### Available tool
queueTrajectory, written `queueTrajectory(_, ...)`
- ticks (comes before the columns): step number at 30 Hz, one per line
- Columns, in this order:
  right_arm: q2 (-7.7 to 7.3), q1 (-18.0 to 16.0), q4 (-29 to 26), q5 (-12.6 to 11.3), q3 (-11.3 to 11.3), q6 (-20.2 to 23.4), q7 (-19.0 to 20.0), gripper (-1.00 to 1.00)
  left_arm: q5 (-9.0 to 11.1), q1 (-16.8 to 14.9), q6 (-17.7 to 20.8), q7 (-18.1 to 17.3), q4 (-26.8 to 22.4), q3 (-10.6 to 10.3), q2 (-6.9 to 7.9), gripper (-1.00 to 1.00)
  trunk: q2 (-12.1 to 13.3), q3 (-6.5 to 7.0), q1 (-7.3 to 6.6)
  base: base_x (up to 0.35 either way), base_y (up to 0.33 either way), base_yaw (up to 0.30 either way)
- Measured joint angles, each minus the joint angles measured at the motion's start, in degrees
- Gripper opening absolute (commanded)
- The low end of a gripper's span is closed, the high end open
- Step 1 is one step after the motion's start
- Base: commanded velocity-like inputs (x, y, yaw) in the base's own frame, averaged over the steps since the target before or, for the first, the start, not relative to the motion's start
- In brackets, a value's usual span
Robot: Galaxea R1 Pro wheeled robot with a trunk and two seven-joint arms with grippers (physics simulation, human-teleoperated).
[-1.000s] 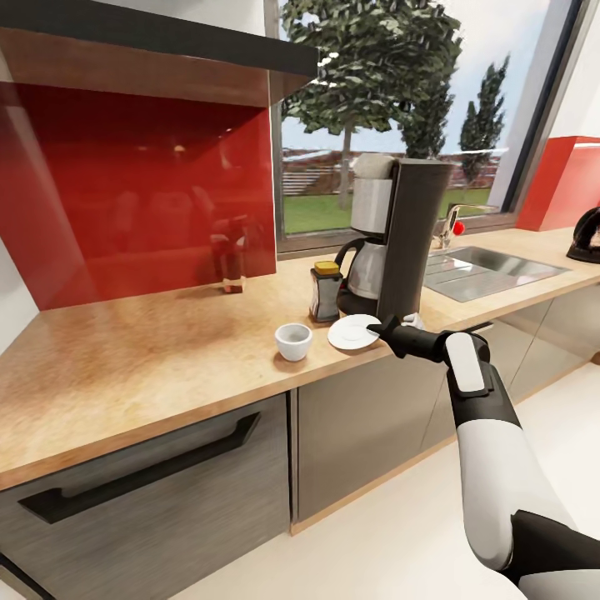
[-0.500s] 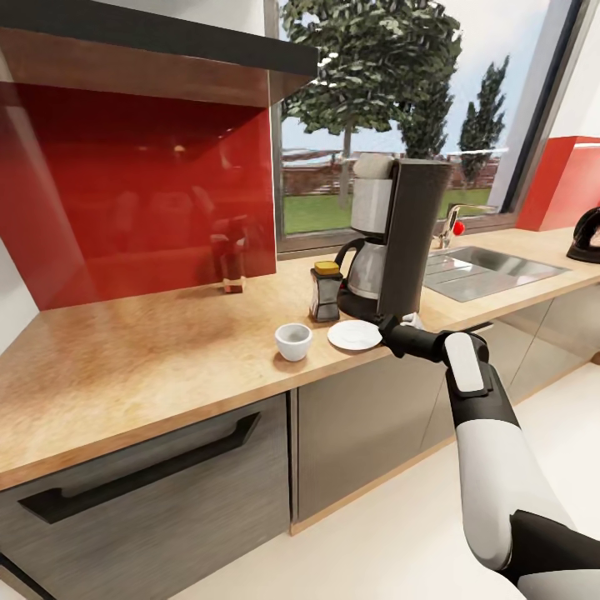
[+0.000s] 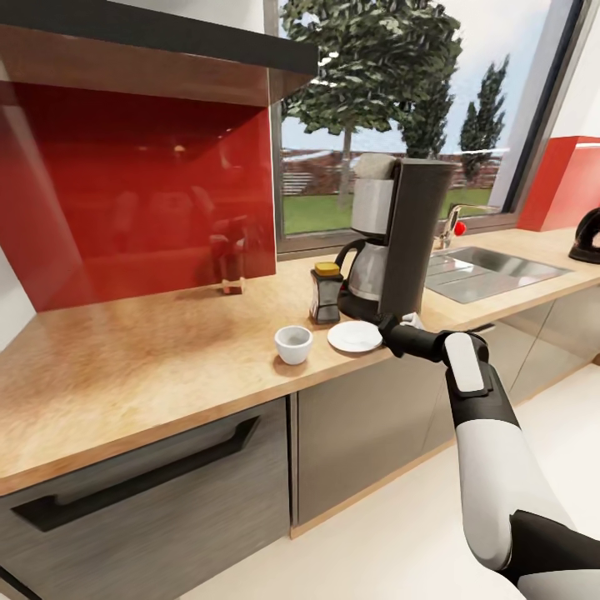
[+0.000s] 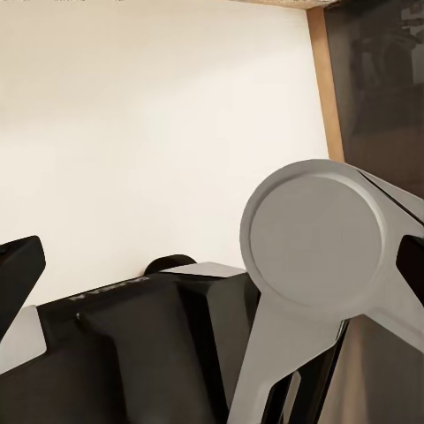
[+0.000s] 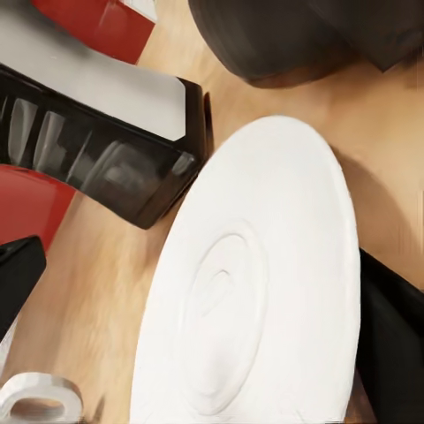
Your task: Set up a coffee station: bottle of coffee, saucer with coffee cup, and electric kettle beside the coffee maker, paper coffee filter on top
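Observation:
On the wood-grain kitchen countertop [image 3: 150,358] the tall dark coffee maker [image 3: 402,242] stands with a pale paper filter [image 3: 374,167] on its top. The bottle of coffee [image 3: 326,293] is just left of it. The white saucer [image 3: 354,336] lies flat in front, with the coffee cup [image 3: 293,342] on the counter to its left, apart from it. My right gripper [image 3: 385,327] is open at the saucer's right rim; in its wrist view the saucer [image 5: 256,283] lies between its spread fingers [image 5: 18,274]. The electric kettle [image 3: 587,237] is far right. My left gripper [image 4: 212,274] is open over the floor.
A steel sink [image 3: 483,271] with a tap sits right of the coffee maker. A small brown bottle [image 3: 232,271] stands against the red backsplash. The dark grey kitchen shelf [image 3: 167,33] runs overhead. Dark cabinet fronts [image 3: 150,492] lie under the counter edge.
My right gripper is still at the saucer, which now lies flat on the counter. The view has shifted slightly.

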Motion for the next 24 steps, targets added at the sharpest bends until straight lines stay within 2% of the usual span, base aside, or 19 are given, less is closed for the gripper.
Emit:
queueTrajectory(6, 0.0, 0.0, -0.01, -1.29, 0.02, -0.01, 0.02, 1.0, 0.0, 0.0, 0.0, 0.0, 0.0, 0.0, 0.0, 1.0, 0.0, 0.0, 0.01, 0.045, 0.0, 0.0)
queueTrajectory(15, 0.0, -0.01, -0.01, -1.52, 0.03, -0.03, 0.04, 1.0, 0.0, 0.0, 0.0, 0.0, 0.0, 0.0, 0.0, 1.0, 0.0, 0.0, 0.01, 0.001, -0.001, 0.0)
queueTrajectory(24, 0.01, 0.0, -0.01, -1.83, 0.03, -0.05, 0.07, 1.0, 0.0, -0.01, -0.03, 0.0, 0.01, 0.0, 0.0, 1.0, 0.0, 0.0, 0.02, -0.051, -0.085, 0.0)
